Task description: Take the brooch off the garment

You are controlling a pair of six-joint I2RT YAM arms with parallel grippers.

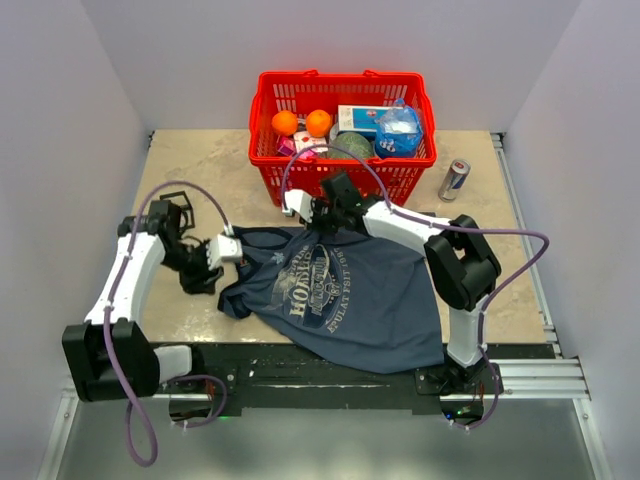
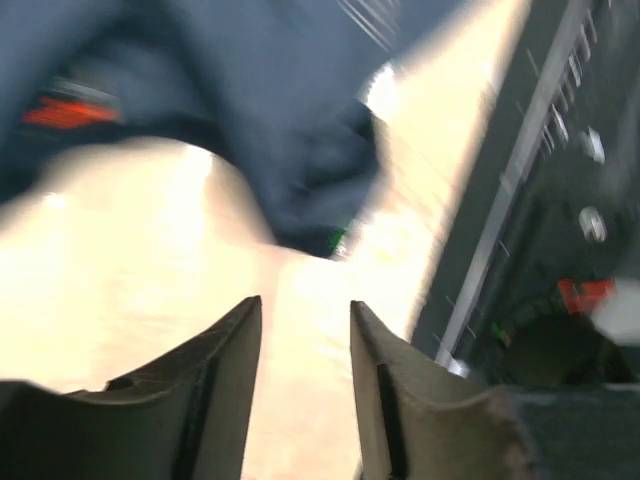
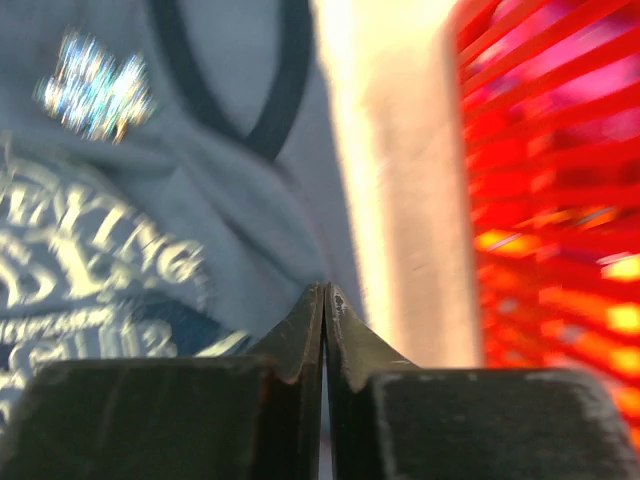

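My right arm rises at the near right corner of the navy T-shirt [image 1: 340, 290], bends at the elbow off its right edge, and stretches its forearm along the far edge to the collar. There my right tool [image 3: 325, 292] points down at the cloth, fingers closed on a pinch of it, folds drawn up to their tips. The brooch [image 3: 95, 97], a glittering cluster, is pinned to the T-shirt beside the collar band, apart from my fingertips.

My left arm bows out over the desk [image 1: 190, 160] off the T-shirt's left side, wrist turned in toward the sleeve. My left tool [image 2: 305, 305] is parted and empty, just short of the fabric's edge.

A red basket [image 1: 340, 178] stands just beyond the collar.
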